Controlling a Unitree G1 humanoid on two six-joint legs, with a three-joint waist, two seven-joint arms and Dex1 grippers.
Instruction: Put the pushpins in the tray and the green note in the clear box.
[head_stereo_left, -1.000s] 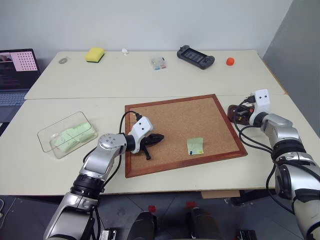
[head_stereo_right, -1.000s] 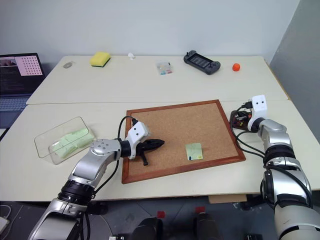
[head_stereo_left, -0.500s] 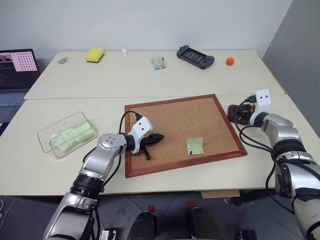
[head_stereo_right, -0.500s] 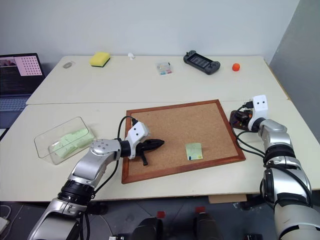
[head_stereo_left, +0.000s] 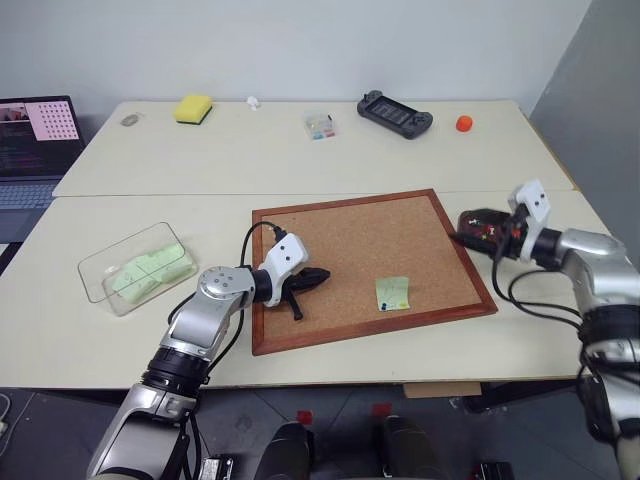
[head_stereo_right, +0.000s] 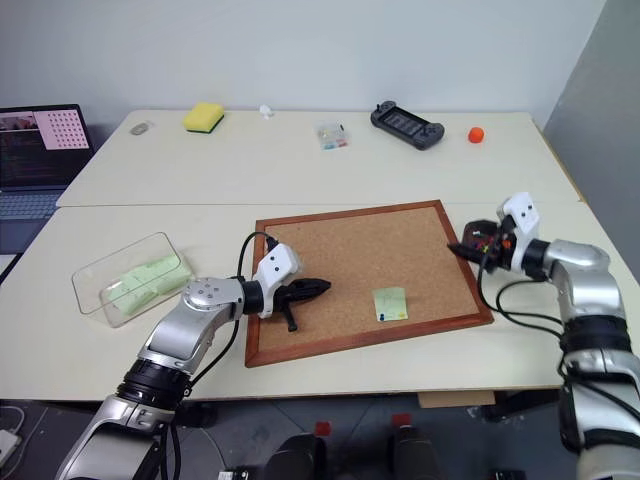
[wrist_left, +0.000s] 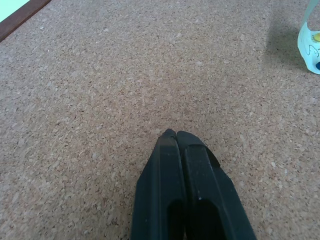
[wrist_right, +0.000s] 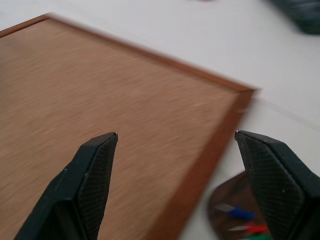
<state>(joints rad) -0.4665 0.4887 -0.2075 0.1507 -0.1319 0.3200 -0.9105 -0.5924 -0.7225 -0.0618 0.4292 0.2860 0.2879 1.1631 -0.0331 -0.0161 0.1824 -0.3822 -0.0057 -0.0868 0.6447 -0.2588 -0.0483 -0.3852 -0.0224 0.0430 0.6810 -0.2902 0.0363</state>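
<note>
The green note (head_stereo_left: 392, 292) lies on the cork board (head_stereo_left: 370, 235), right of its middle, with small pushpins (wrist_left: 316, 36) stuck in it. My left gripper (head_stereo_left: 318, 274) is shut with nothing in it, its tips resting on the bare cork to the left of the note. The dark brown tray (head_stereo_left: 483, 221) sits just off the board's right edge and holds several coloured pushpins (wrist_right: 240, 212). My right gripper (head_stereo_left: 468, 238) is open and empty, hovering over the board's right edge beside the tray. The clear box (head_stereo_left: 110, 250) stands at the left with pale green notes inside.
Along the far table stand a yellow sponge (head_stereo_left: 191, 108), a small clear case (head_stereo_left: 319, 125), a black game controller (head_stereo_left: 395, 112) and an orange ball (head_stereo_left: 464, 123). A laptop (head_stereo_left: 30, 135) is at the far left.
My right gripper opened over the tray, then drew back and swung left toward the board's edge. The left gripper stayed still.
</note>
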